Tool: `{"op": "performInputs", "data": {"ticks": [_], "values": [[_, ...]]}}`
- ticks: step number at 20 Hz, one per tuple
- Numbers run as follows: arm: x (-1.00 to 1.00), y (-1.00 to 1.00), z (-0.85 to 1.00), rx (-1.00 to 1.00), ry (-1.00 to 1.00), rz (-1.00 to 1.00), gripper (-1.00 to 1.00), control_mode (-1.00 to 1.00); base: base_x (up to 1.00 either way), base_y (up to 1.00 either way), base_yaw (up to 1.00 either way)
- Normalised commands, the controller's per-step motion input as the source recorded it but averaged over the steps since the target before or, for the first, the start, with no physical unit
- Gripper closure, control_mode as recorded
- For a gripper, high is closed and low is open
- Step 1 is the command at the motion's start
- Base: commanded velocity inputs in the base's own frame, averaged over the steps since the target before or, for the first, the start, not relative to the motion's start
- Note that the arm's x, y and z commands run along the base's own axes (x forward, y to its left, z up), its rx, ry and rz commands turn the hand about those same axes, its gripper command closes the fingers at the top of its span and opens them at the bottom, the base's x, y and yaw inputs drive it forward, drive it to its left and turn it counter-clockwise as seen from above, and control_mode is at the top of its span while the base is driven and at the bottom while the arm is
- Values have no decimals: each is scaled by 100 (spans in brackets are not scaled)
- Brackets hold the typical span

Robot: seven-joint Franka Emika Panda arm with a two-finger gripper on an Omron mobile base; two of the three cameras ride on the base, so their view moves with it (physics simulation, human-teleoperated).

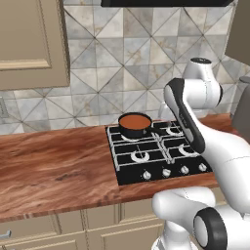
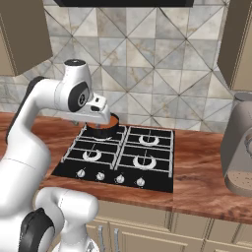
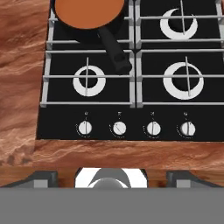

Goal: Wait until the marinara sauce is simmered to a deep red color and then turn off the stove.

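The stove (image 1: 161, 156) is set into a wooden counter (image 1: 53, 166), in front of a tiled backsplash (image 1: 117, 63). A small dark saucepan (image 1: 135, 128) is seated on the rear left burner, and the sauce (image 1: 135, 120) filling it is seen as a smooth brownish-orange disc, not a deep red. In the hand view the sauce (image 3: 89, 12) is found at the top edge, and the pan's dark handle (image 3: 116, 52) is seen reaching toward the front of the stove (image 3: 131, 118), its end lying between the two front burners. Four silver knobs (image 3: 119, 128) are lined up along the front edge of the cooktop; the second from the left is shown with its mark turned at a slant, while the others are marked nearly upright. The other three burners are left bare. The arm is raised above the stove (image 2: 123, 157), with the hand held over the saucepan (image 2: 103, 129) in the right base view. Of the gripper (image 3: 111, 177), only the two dark finger tips (image 3: 41, 178) are seen, at the bottom of the hand view; they are set wide apart, and nothing is held between them. A grey appliance (image 2: 238, 147) is stood on the counter (image 2: 197, 162) to the right of the stove.
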Motion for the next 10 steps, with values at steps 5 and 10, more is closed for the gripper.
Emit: {"op": "performInputs", "data": {"ticks": [5, 10], "values": [[-1, 0, -28, 0, 9, 0, -100, -100, 0, 0, 0], [0, 0, -35, 0, 8, 0, -100, -100, 0, 0, 0]]}}
